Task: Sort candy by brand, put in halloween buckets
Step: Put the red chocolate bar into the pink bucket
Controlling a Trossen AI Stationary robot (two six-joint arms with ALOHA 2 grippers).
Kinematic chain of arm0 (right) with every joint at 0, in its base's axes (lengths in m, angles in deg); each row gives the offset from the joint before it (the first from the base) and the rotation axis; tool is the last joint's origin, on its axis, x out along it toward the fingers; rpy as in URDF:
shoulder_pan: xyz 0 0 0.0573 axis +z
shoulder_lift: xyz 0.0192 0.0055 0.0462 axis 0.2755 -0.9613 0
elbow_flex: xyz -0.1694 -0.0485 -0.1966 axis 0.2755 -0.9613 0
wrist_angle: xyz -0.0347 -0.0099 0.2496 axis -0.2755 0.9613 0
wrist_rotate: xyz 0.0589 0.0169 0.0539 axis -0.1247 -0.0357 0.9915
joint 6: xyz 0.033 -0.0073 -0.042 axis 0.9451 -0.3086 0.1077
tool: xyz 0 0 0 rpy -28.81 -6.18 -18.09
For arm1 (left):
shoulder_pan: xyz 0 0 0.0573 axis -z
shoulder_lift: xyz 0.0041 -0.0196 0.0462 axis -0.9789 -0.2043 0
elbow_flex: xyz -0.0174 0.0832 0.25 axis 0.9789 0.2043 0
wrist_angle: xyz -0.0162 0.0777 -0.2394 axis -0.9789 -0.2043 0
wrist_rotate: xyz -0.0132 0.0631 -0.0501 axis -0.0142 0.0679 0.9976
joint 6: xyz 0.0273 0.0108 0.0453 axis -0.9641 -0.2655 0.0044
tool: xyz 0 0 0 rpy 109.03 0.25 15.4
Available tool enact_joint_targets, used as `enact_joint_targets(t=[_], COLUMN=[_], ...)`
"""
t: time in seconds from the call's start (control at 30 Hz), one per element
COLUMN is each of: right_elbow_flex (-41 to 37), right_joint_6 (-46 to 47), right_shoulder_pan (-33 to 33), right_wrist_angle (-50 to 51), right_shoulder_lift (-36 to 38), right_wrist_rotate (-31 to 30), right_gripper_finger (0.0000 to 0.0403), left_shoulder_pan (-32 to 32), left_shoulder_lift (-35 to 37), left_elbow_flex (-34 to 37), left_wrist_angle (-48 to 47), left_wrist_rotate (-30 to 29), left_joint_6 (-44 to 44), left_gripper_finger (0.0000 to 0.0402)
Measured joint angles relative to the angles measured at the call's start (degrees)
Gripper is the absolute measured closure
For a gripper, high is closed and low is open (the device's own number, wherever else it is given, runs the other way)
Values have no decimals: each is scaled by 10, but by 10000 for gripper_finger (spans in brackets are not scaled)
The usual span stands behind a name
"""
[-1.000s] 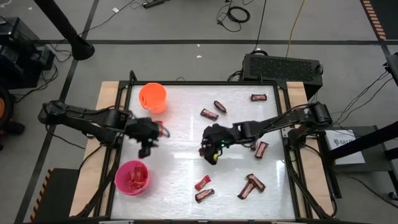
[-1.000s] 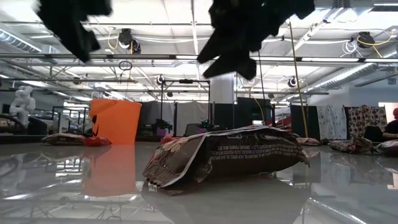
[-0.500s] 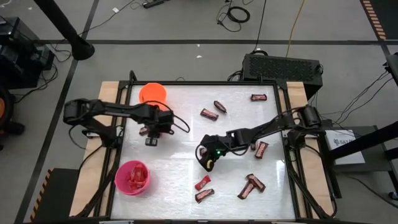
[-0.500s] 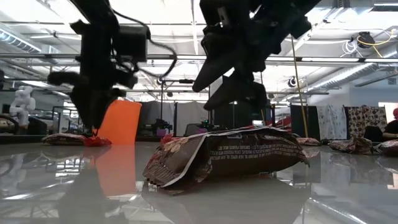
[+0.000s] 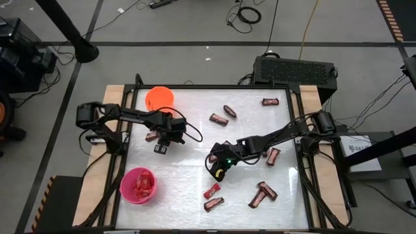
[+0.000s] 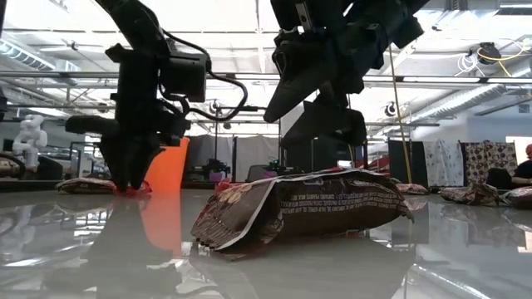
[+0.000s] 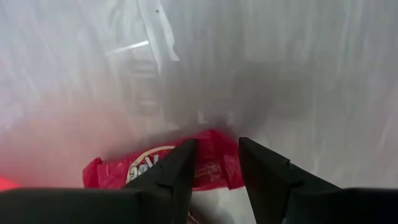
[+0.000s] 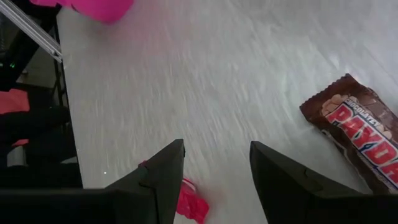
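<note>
Left arm: over the last second the left gripper was lowered and turned over the table, between the two buckets, shifting only slightly inward and toward the far edge. It is now lowered onto a red KitKat bar lying flat on the table just in front of the orange bucket. In the left wrist view the fingers are seen released, set to either side of one end of the wrapper; no grip has been taken yet. The pink bucket, near the left near corner, is seen to hold red wrappers already, so this bar is judged to belong there once grasped. Right arm: in the same interval the right gripper was carried from mid-table toward the near edge and lowered. Its fingers are released and nothing is held. In the right wrist view a brown Payday bar is seen off to one side and a red wrapper just beyond one fingertip; which is targeted cannot be told. Roughly eight further bars are left scattered over the right half of the table, so sorting is judged well short of complete.
</note>
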Motion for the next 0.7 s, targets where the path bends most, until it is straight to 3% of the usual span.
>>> enact_joint_targets(t=[0.13, 0.3, 0.5, 0.7], right_elbow_flex=[0, 0, 0, 0], right_joint_6=[-11, -18, -22, -34], right_shoulder_pan=[-1, -1, -1, -6], right_wrist_angle=[0, 5, 14, 15], right_shoulder_lift=[0, 0, 1, 1], right_wrist_rotate=[0, 0, 0, 0], right_gripper_finger=[227, 227, 227, 227], left_shoulder_pan=[0, 1, 9, 31], left_shoulder_lift=[-16, -18, 6, 102], left_elbow_flex=[-1, -1, 2, -18], left_wrist_angle=[11, 14, 8, -59], left_wrist_rotate=[-8, -17, -16, 21], left_joint_6=[0, 3, 35, 80], left_gripper_finger=[295, 384, 398, 400])
